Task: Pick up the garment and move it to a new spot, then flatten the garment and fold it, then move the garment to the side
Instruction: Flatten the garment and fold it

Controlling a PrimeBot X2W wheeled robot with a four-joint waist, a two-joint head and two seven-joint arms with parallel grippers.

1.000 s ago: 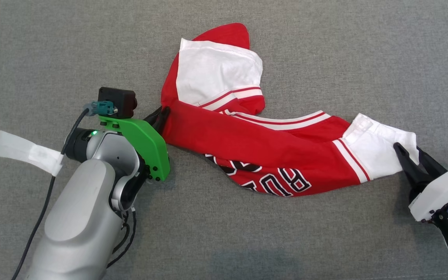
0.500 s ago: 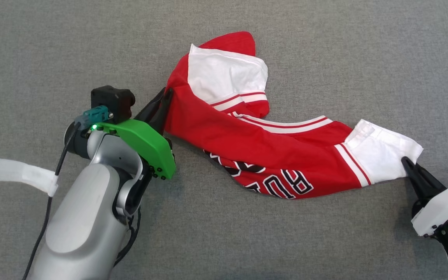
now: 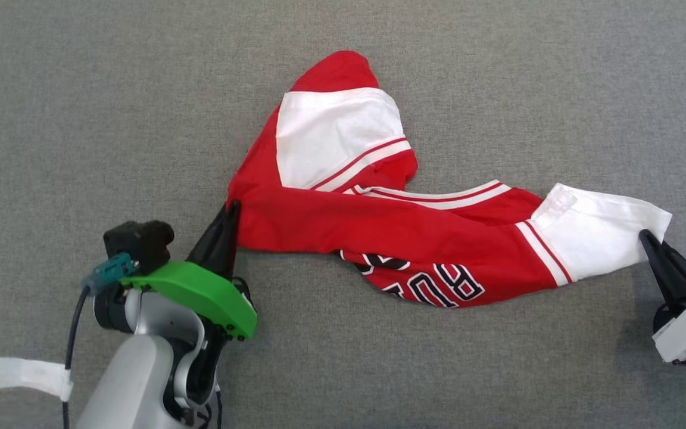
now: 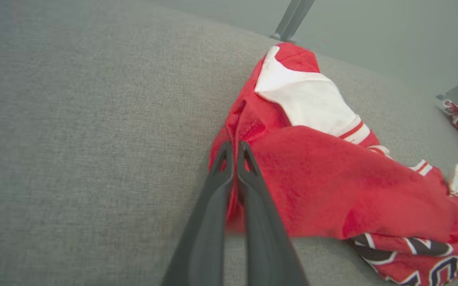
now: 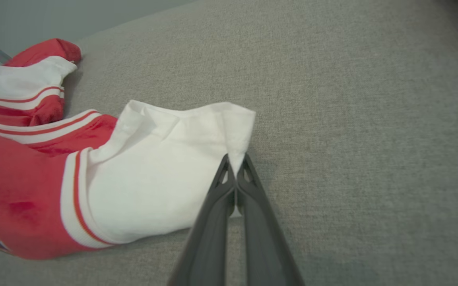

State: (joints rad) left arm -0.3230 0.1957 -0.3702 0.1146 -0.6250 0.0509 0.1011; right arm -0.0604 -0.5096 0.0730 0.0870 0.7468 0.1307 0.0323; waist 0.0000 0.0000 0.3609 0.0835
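grey fabric surface point(image 3: 81, 119) bears the garment point(image 3: 390, 232); left gripper point(image 3: 233, 208), pinching its red edge point(image 3: 248, 199), drags toward 7 o'clock, right gripper point(image 3: 644, 235), pinching the white hem point(image 3: 655, 220), toward 3: flattening underway.

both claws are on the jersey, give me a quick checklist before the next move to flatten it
1. left claw shut on the red edge of the garment: ok.
2. right claw shut on its white corner: ok.
3. garment flat on the grey surface: not ok. It lies bunched, with a white-and-red part folded over at the top.
4. cloth taut between the claws: not ok, it curves and sags.
5. how many layers each claw pinches: cannot tell.
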